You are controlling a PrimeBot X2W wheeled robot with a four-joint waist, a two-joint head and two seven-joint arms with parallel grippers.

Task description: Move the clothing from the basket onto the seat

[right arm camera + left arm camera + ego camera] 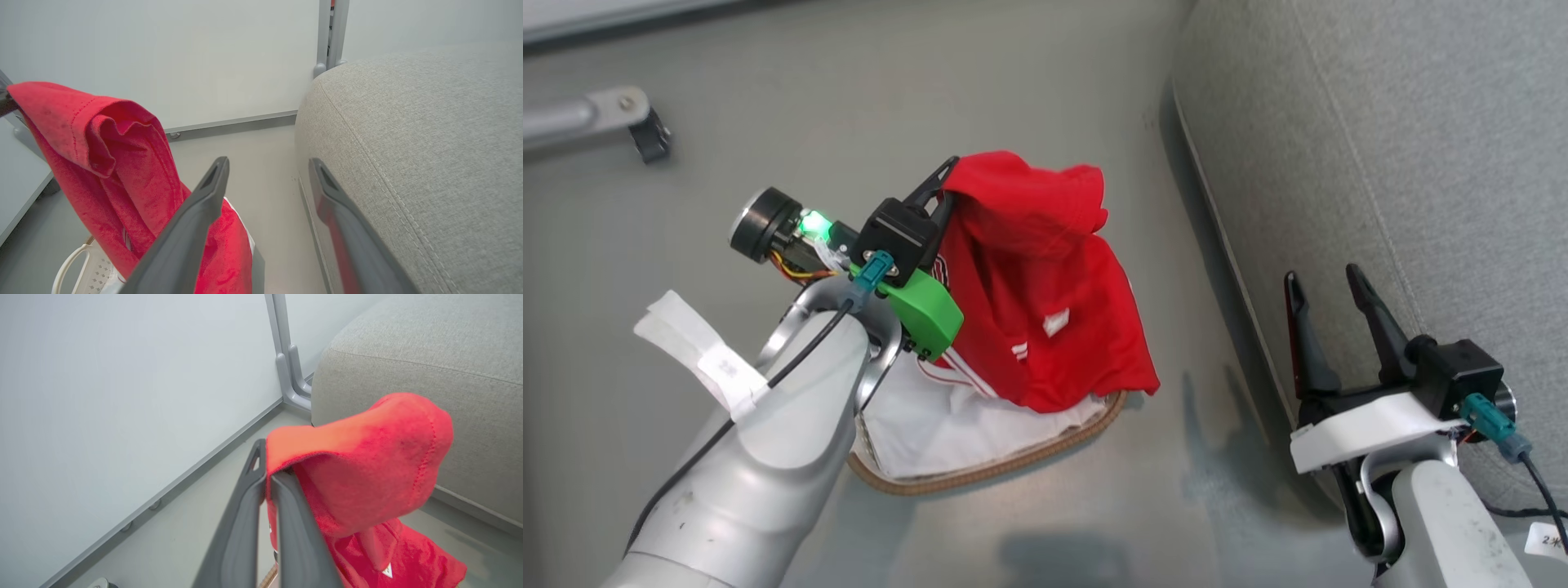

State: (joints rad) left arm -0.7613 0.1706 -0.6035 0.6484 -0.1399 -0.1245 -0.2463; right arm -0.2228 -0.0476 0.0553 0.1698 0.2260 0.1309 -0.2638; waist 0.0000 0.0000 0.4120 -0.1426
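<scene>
Beside the grey seat (1421, 163), over the pale floor (849, 122), left gripper (947, 184) pinches clothing (1045, 286) above the basket (980, 478); right gripper (1323, 278) spread.

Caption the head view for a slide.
Left gripper holds clothing over the basket; right gripper open beside the seat.

The clothing (1045, 269) is soft red cloth, matt and slightly fuzzy, with stitched hems. Under it, the basket (1013, 465) has a rough, brown, woven-look rim and a cream wall of smooth perforated plastic, and its liner (931, 433) is creased white cloth. Beside the basket, the seat (1421, 163) is coarse grey woven fabric, matt, with a stitched seam. The floor (849, 122) around the basket is smooth with a faint sheen. The left hand (943, 184) and right hand (1323, 282) have dark, matt, plastic-looking fingers.
</scene>
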